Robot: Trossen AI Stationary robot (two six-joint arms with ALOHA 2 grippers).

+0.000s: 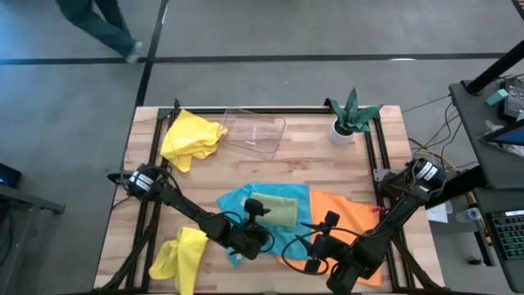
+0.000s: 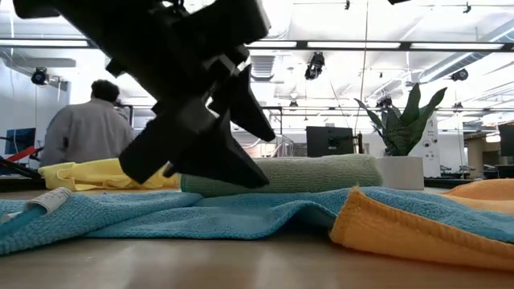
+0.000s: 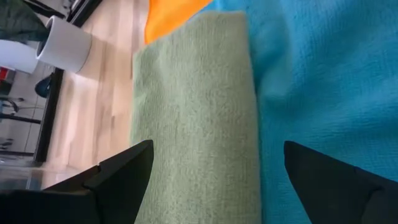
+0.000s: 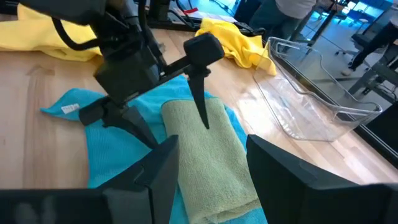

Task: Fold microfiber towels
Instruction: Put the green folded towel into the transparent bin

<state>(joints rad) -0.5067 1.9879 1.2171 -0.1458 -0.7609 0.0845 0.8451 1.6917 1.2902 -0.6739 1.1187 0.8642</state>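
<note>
A sage green towel (image 1: 277,211), folded into a narrow thick strip, lies on the spread turquoise towel (image 1: 237,201). An orange towel (image 1: 348,215) lies flat to their right, its edge (image 2: 361,221) lying under the turquoise one. One yellow towel (image 1: 192,135) is crumpled at the far left, another (image 1: 180,256) at the near left. My left gripper (image 1: 255,220) is open just above the green strip's near end (image 3: 199,155), one finger (image 4: 202,106) over the strip and the other (image 4: 134,124) over the turquoise cloth. My right gripper (image 1: 315,246) hangs open near the front edge, holding nothing.
A clear plastic tray (image 1: 255,131) stands at the far middle of the table. A small plant in a white pot (image 1: 344,129) stands at the far right. A person (image 2: 88,128) is beyond the table's far side. Bare wood shows between the tray and the towels.
</note>
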